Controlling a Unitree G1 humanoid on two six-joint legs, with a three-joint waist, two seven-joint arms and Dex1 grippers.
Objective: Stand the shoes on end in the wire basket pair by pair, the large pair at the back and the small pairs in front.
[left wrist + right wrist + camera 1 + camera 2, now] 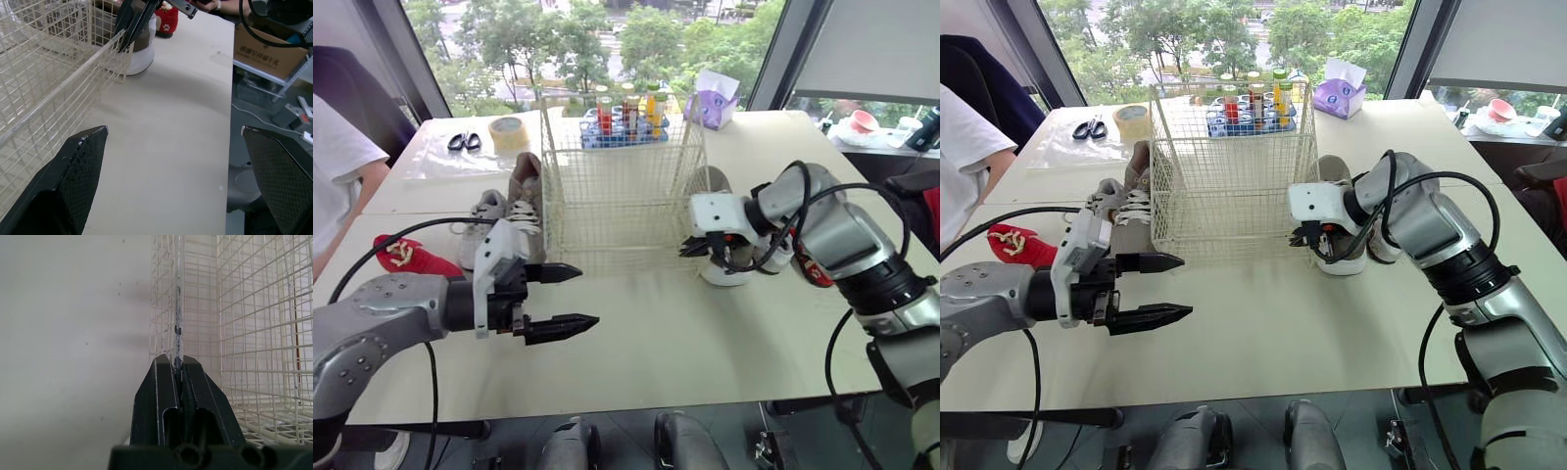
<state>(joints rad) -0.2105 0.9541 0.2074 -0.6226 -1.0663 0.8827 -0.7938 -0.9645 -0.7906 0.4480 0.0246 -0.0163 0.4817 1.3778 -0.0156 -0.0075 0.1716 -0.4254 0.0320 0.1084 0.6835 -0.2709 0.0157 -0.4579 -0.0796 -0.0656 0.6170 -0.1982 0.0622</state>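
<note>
- The left pincer (587, 296) hangs spread wide above the pale counter (705, 343), near the left front corner of the cream wire basket (617, 230) and touching nothing.
- The right pincer (177, 363) is pressed together on the basket's top front rim near the right front corner.
- A large brown-grey shoe sits against the basket's left wall, with a grey trainer beside it.
- A brown, white-soled shoe (1337, 259) sits just behind the right pincer.
- A small red shoe (411, 257) lies left of the trainer.
</note>
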